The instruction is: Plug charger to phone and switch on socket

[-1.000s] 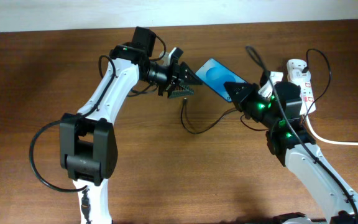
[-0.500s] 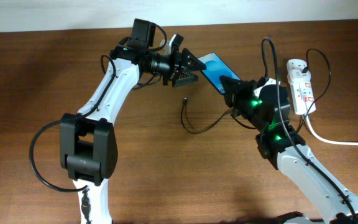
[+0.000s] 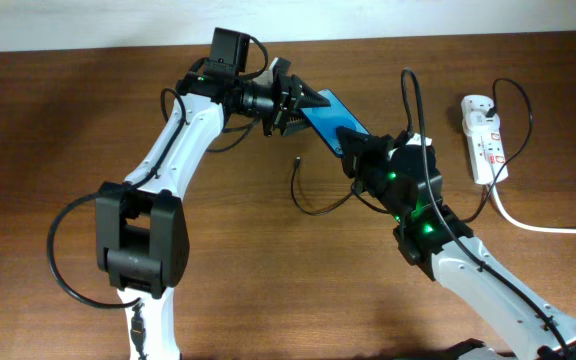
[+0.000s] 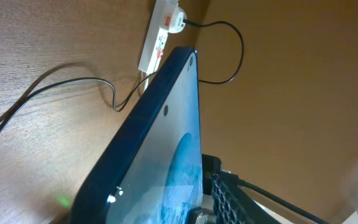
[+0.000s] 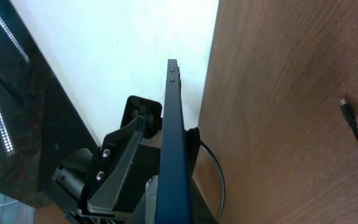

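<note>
The phone (image 3: 326,112), with a blue screen and a dark frame, is held tilted above the table. My right gripper (image 3: 352,150) is shut on its near right end. It appears edge-on in the right wrist view (image 5: 169,124). My left gripper (image 3: 298,102) is open, with one finger on each side of the phone's far left end, and the phone fills the lower middle of the left wrist view (image 4: 160,155). The charger's small black plug (image 3: 297,158) lies free on the table below the phone, and its thin cable (image 3: 318,208) curls to the right. The white socket (image 3: 485,135) lies at the far right, and its switch state is too small to tell.
The socket's thick white cord (image 3: 548,226) runs off to the right edge. A thin black cable loops up from the socket's far end (image 3: 516,100). The brown wooden table (image 3: 58,130) ends at a white wall along the top.
My right arm has carried the phone leftward, away from the socket. My left gripper moved toward the wall, and its fingers now straddle the phone's far end.
</note>
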Action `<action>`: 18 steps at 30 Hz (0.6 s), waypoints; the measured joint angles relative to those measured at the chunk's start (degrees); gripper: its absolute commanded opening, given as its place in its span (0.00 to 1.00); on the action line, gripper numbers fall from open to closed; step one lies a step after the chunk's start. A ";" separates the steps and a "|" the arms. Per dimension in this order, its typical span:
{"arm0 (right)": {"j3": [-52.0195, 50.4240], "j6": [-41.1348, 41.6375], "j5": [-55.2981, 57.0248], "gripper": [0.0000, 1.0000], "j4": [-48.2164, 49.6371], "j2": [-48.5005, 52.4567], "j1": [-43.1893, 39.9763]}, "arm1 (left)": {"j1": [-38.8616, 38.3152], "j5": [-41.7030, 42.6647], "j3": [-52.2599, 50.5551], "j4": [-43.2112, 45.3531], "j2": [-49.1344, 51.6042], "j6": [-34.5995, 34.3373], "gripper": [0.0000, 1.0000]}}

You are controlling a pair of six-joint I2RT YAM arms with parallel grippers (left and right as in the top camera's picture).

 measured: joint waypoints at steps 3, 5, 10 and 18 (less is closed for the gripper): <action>0.00 1.49 0.44 0.04 0.44 0.37 0.00 | 0.00 -0.07 0.00 -0.02 0.00 -0.20 0.34; 0.00 2.69 0.55 0.04 0.83 0.79 0.00 | 0.00 -0.24 0.00 -0.02 0.00 -0.20 0.34; 0.00 5.18 1.07 0.04 3.54 2.73 0.44 | -0.09 -0.24 0.00 -0.02 0.00 -0.20 0.33; 0.07 7.96 3.54 0.04 4.72 3.17 1.49 | -0.81 -0.76 -0.04 0.04 0.00 -0.55 0.14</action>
